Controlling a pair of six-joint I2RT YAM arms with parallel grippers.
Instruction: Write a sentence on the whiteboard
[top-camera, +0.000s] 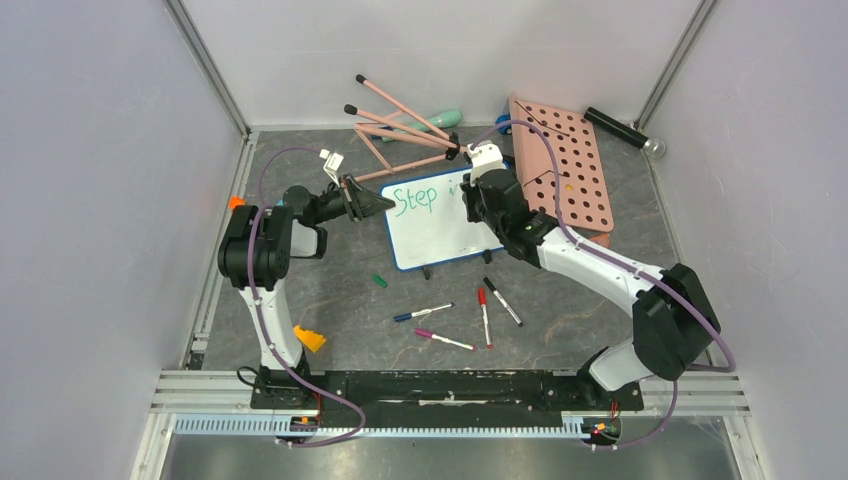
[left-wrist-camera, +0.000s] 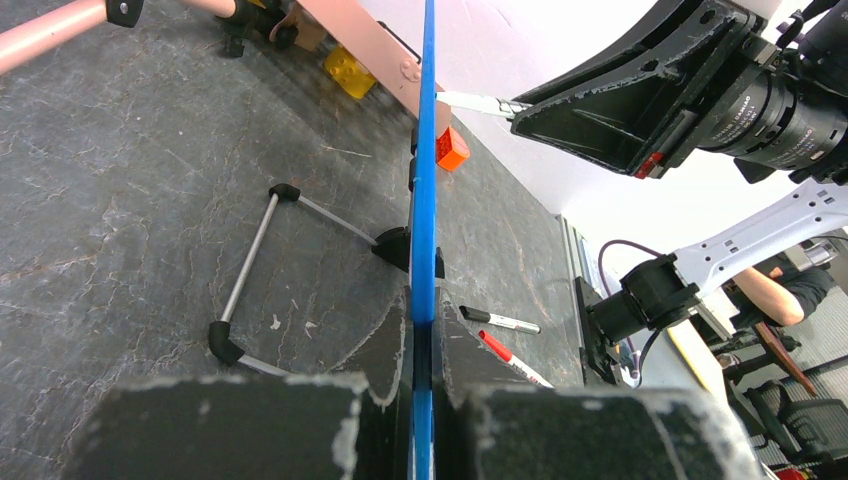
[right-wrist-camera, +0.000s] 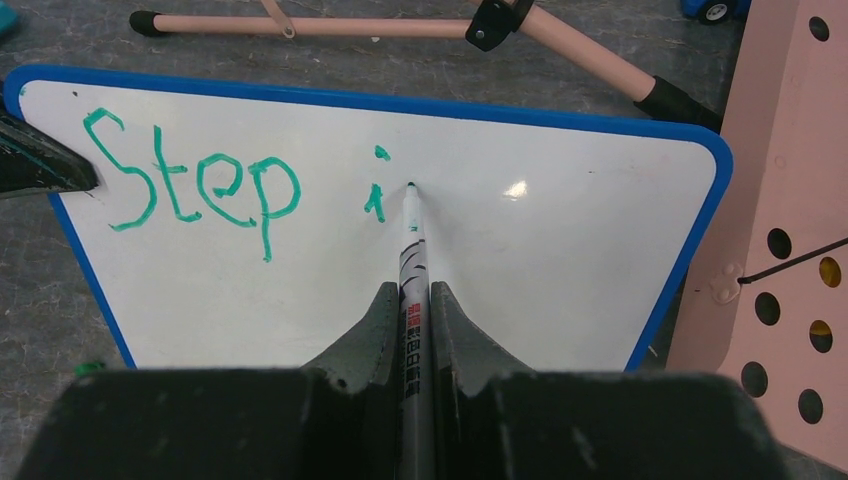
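The whiteboard (top-camera: 440, 240) stands propped in the middle of the table, blue-framed, on small black feet. My left gripper (top-camera: 385, 203) is shut on its left edge, and the blue frame (left-wrist-camera: 425, 200) runs between the fingers of that gripper (left-wrist-camera: 423, 312). The sentence (right-wrist-camera: 190, 185) reads "Step" in green, followed by an "i" (right-wrist-camera: 377, 195). My right gripper (right-wrist-camera: 410, 298) is shut on a marker (right-wrist-camera: 411, 245). The marker's tip touches the board just right of the "i". From above, the right gripper (top-camera: 472, 195) hangs over the board's upper right part.
A pink board with round holes (top-camera: 565, 165) leans just right of the whiteboard. Pink easel legs (top-camera: 400, 130) lie behind it. Several loose markers (top-camera: 485, 315) and a green cap (top-camera: 379, 281) lie in front. An orange block (top-camera: 310, 338) sits by the left arm.
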